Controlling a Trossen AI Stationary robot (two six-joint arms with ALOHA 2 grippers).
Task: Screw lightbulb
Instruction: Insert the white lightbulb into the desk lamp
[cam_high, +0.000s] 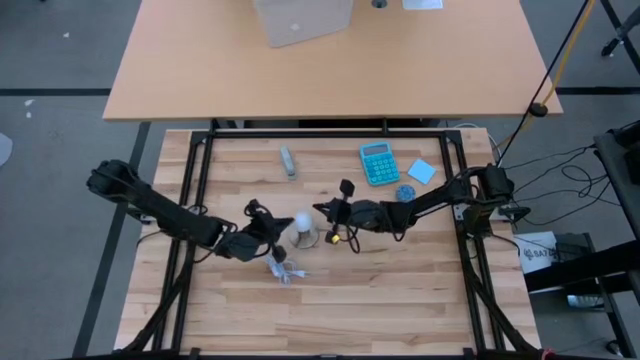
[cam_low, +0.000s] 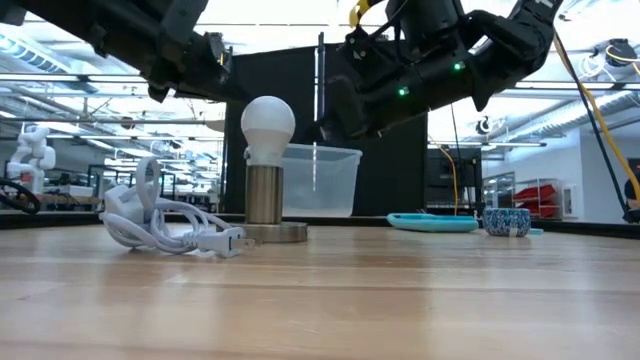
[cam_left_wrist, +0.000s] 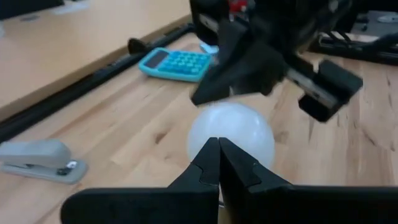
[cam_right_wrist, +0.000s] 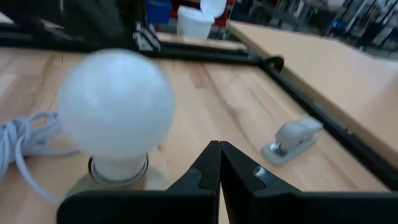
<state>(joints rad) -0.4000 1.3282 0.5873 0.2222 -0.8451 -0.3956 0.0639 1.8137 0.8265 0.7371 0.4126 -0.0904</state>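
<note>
Surface: wooden slat table (cam_high: 330, 300), dark frame around it.
Lightbulb (cam_low: 268, 125): upright in the metal socket base (cam_low: 265, 205), table centre, white cable (cam_low: 165, 228) coiled just beside it.
Left gripper (cam_high: 262, 226): fingers pinched fully together, holding nothing, just beside the bulb.
Right gripper (cam_high: 328, 213): fingers also closed, empty, near the bulb's other side.
Rest: blue calculator (cam_high: 379, 163) and grey stapler (cam_high: 288, 161) lie farther back.

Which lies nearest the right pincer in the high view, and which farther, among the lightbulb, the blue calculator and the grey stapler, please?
From the right pincer:
1. Lightbulb, just beside its tip, toward the left arm.
2. Blue calculator, toward the far edge.
3. Grey stapler, also far side; too close to the calculator to rank firmly.
</note>
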